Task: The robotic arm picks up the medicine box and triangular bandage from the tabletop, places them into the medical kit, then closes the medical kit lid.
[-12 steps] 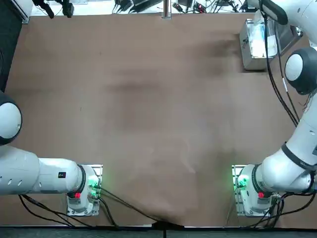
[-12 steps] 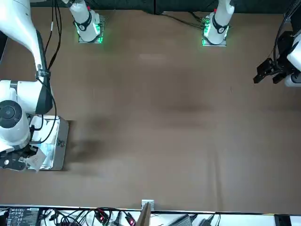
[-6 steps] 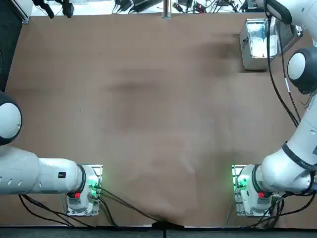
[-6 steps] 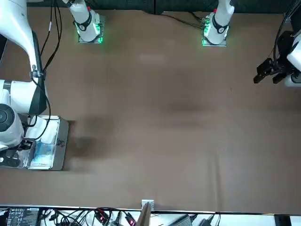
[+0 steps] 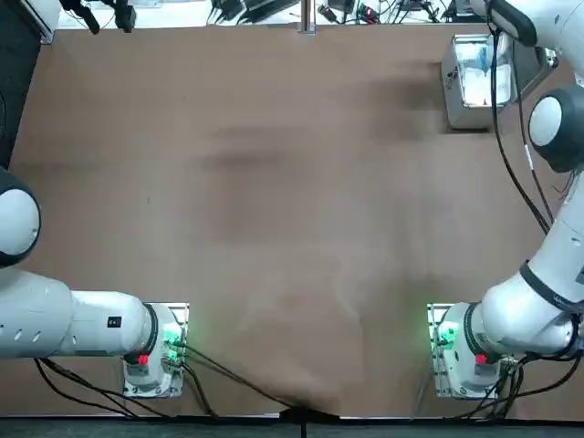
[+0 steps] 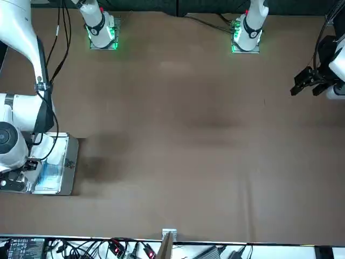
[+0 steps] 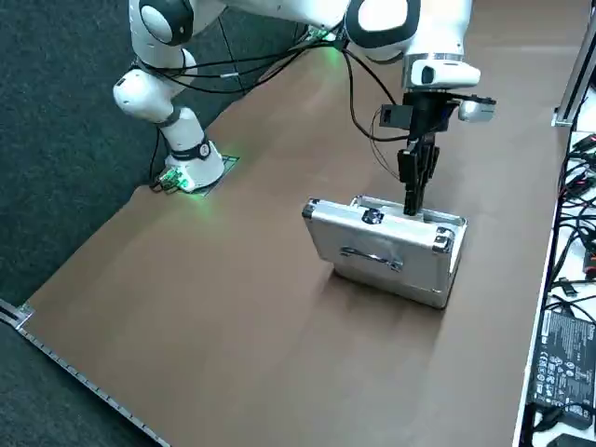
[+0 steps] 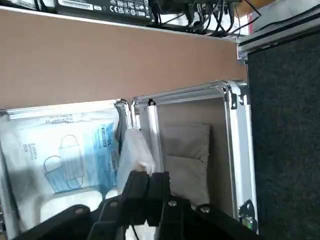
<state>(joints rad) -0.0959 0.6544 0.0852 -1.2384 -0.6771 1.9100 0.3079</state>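
One white packet (image 8: 134,150) is seen just beyond the tips of the right gripper (image 8: 149,181); jaws nearly together, packet apparently pinched, though contact is partly hidden. Its long axis runs roughly along the hinge seam. The medical kit (image 8: 9,192) is open: mask packaging (image 8: 72,157) and a white rounded item (image 8: 74,201) lie on one side of the jaws, the medical kit lid (image 8: 241,150) on the other. For release, a shift toward the mask side is probably needed. The right arm (image 7: 428,28) is nearest.

The top view looks straight down; the front view faces the robot; both share the table (image 5: 274,228) with the raised, diagonal side view.
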